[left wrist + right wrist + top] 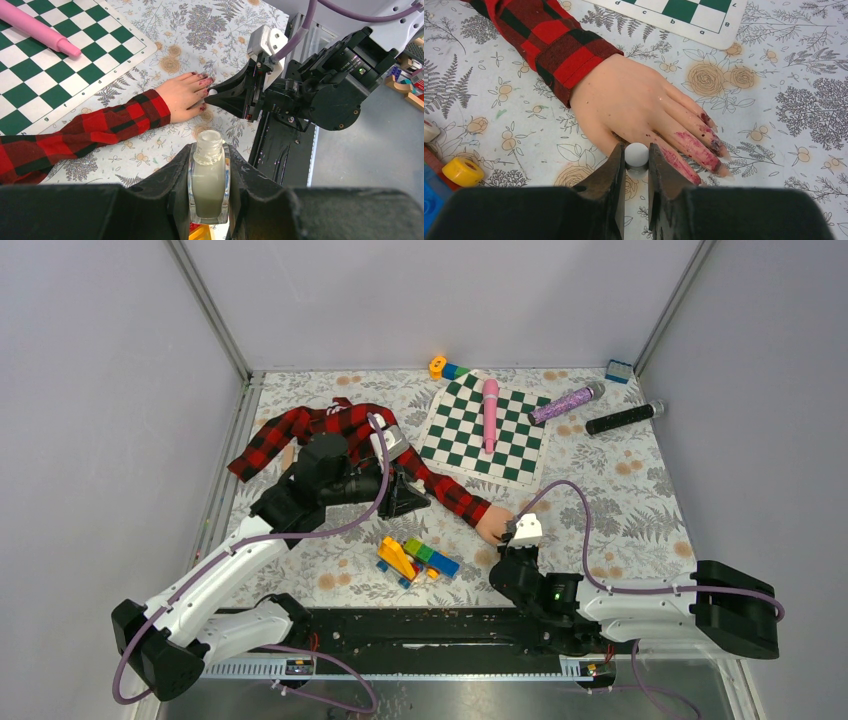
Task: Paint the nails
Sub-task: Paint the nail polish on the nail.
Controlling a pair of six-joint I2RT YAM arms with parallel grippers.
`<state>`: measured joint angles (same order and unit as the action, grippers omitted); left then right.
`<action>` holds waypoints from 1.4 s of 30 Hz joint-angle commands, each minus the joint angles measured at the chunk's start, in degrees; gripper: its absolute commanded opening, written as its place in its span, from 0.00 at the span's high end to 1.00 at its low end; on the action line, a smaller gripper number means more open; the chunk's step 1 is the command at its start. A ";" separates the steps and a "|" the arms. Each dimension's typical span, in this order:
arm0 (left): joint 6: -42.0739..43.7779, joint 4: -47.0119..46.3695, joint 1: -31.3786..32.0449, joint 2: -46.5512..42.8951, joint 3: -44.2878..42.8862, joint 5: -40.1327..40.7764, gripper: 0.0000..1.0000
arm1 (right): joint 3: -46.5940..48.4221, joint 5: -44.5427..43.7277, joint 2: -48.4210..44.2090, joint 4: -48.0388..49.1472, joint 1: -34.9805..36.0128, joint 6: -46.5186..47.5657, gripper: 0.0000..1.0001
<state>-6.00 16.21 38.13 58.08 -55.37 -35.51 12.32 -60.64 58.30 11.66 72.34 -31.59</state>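
The pale pink mannequin hand (629, 100) lies palm down on the floral cloth in a red-black plaid sleeve (556, 45). Its nails (716, 147) are dark red, with red smears along the fingers. My right gripper (637, 150) is shut on a small white round cap (636, 155), right at the near side of the hand; whatever hangs below the cap is hidden. My left gripper (209, 150) is shut on a small pale bottle (209, 180) with an open neck, held back from the hand (182, 95). From above, the right gripper (520, 535) touches the hand (492, 523).
A green-white chessboard (487, 427) with a pink stick (491, 412) on it lies behind the sleeve. Coloured toy blocks (415, 560) sit between the arms. A purple microphone (565, 403), a black one (625, 417) and a blue block (619, 370) lie at the far right.
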 commanded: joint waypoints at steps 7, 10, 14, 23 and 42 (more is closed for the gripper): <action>-0.09 -3.38 0.18 -1.65 -1.39 -0.90 1.00 | 1.91 -4.56 0.81 -0.69 0.73 -3.38 1.00; -0.13 -3.29 0.16 -1.66 -1.40 -0.92 1.00 | 1.82 -4.63 0.85 -0.68 0.71 -3.47 1.00; -0.13 -3.30 0.14 -1.76 -1.40 -0.89 1.00 | 1.87 -4.78 1.23 -0.73 0.71 -3.64 1.00; -0.06 -3.24 0.17 -1.81 -1.40 -0.79 1.00 | 1.74 -5.47 1.56 -0.70 0.70 -4.33 1.00; -0.05 -3.20 0.16 -1.71 -1.40 -0.88 1.00 | 1.31 -5.83 2.75 1.00 0.70 -3.85 1.00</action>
<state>-6.00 16.23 38.13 57.71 -55.37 -35.48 12.34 -62.28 60.71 11.03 72.34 -34.44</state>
